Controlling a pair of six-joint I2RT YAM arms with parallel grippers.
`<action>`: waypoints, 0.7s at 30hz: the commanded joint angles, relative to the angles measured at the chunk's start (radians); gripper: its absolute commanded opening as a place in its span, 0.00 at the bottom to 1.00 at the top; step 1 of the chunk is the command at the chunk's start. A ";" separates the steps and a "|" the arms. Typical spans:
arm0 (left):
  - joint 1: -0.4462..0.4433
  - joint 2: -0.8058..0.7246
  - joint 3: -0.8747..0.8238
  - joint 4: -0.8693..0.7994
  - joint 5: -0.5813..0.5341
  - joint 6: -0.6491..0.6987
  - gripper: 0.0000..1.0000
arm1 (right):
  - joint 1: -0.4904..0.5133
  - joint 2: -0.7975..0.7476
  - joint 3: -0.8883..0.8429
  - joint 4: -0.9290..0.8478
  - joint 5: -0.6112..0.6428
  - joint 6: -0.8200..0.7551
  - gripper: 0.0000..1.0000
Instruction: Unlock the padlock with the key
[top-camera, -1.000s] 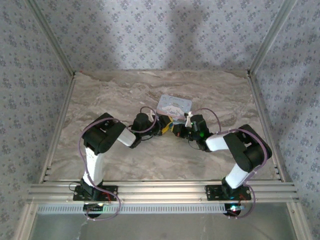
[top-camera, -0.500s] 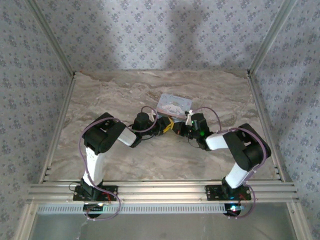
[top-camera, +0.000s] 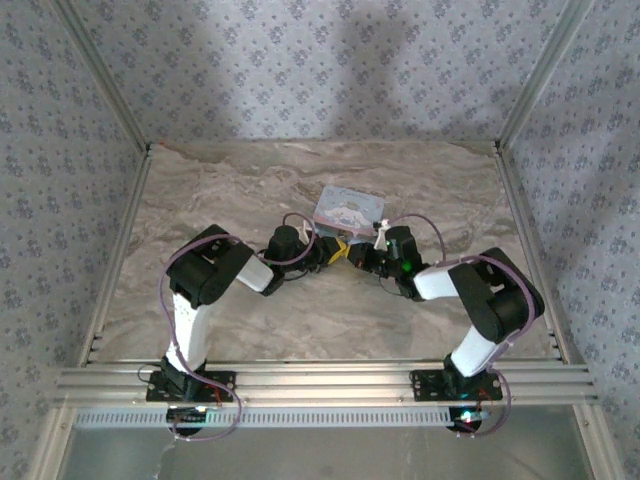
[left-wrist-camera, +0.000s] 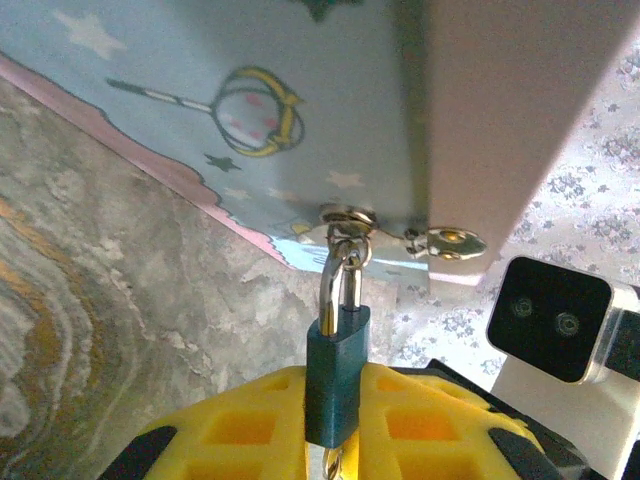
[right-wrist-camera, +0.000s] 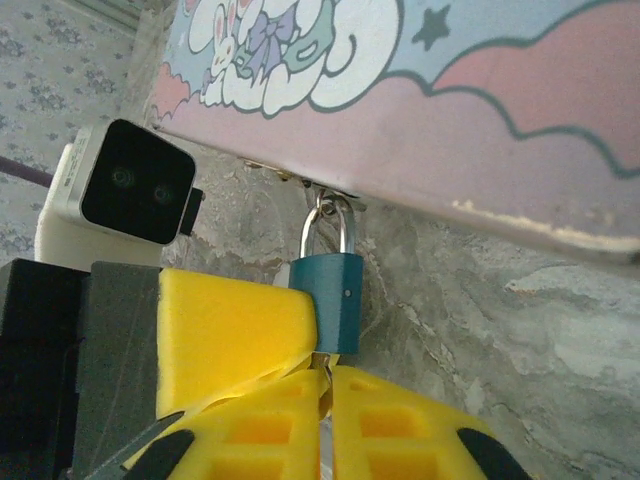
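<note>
The small dark-blue padlock hangs by its silvery shackle from the hasp of a pastel cartoon box. My left gripper is shut on the padlock body, a yellow pad pressed against each side. From the opposite side, my right gripper is shut on the key, a thin silvery blade that runs up into the bottom of the padlock. The key's lower part shows below the lock. From above, the left gripper and right gripper meet nose to nose just in front of the box.
The box lies on the marble table, a little behind centre. The left wrist camera housing sits close to the box's edge. Aluminium frame posts and patterned walls bound the table.
My left jaws have closed in from wide open onto the padlock body. Both arms have stayed almost where they were in front of the box.
</note>
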 joint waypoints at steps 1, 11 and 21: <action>-0.003 -0.018 0.000 -0.006 0.002 0.004 0.11 | -0.005 -0.072 -0.022 -0.031 0.008 -0.052 0.21; -0.008 -0.073 -0.003 -0.108 0.008 -0.059 0.12 | 0.032 -0.345 0.005 -0.315 0.173 -0.491 0.59; -0.007 -0.135 0.006 -0.200 0.023 -0.085 0.08 | 0.251 -0.468 -0.022 -0.330 0.449 -1.430 0.79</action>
